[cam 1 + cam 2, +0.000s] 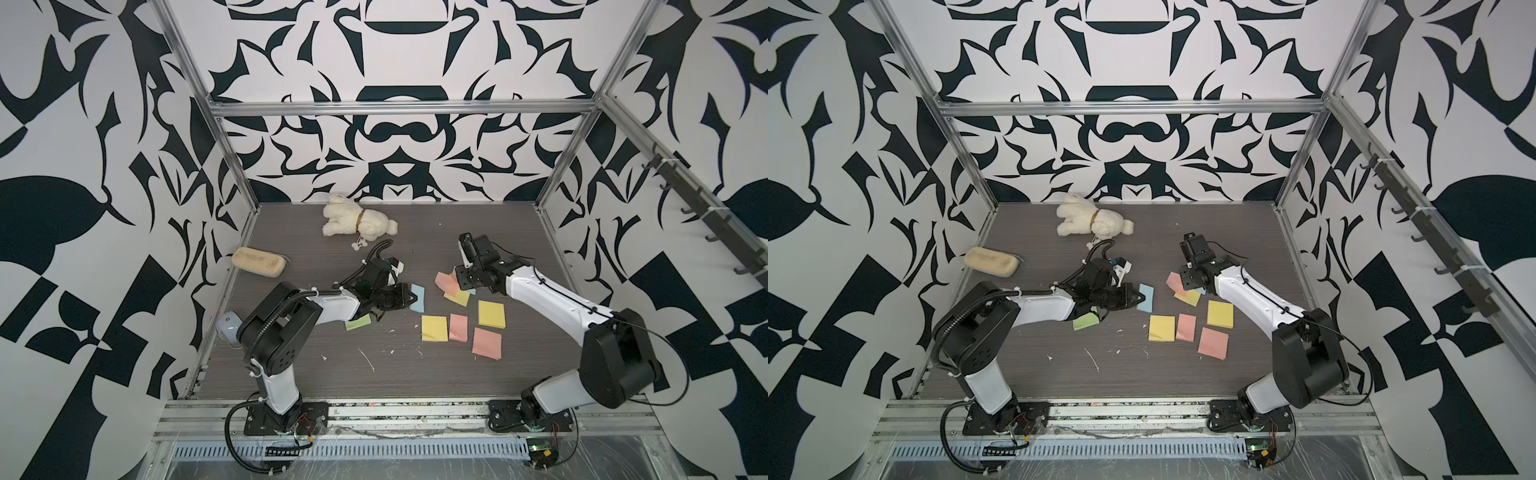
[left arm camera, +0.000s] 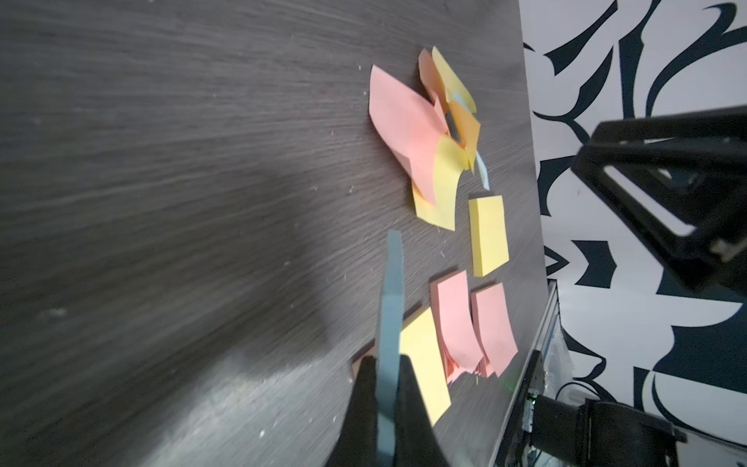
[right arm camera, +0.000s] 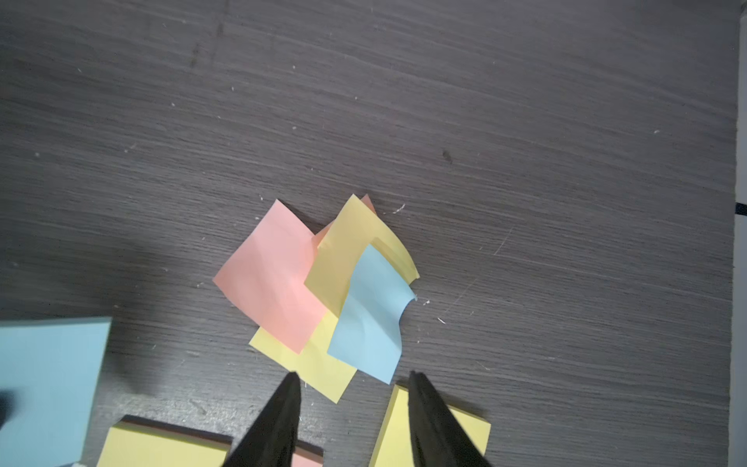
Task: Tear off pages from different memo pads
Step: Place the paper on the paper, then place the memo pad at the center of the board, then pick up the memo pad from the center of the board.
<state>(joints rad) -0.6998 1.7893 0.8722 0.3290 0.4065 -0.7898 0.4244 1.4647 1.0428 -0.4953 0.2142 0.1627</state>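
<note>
My left gripper point(image 2: 388, 362) is shut on the blue memo pad point(image 2: 392, 291), held edge-on just above the table; both top views show it point(image 1: 417, 299) point(image 1: 1146, 297). My right gripper point(image 3: 353, 378) is open and holds nothing. It hangs over a loose pile of pages: a curled blue one point(image 3: 370, 319), a pink one point(image 3: 275, 283) and yellow ones point(image 3: 347, 250). The pile point(image 1: 451, 286) lies partly under the right wrist. Two yellow pads point(image 1: 434, 328) point(image 1: 491, 314) and two pink pads point(image 1: 458, 327) point(image 1: 486, 343) lie flat nearby. A green pad point(image 1: 358, 322) lies half under the left arm.
A white plush bear point(image 1: 357, 218) lies at the back of the table. A tan oblong block point(image 1: 259, 262) sits by the left wall. Small white scraps point(image 1: 368, 359) dot the dark wood surface in front. Metal frame posts line both sides.
</note>
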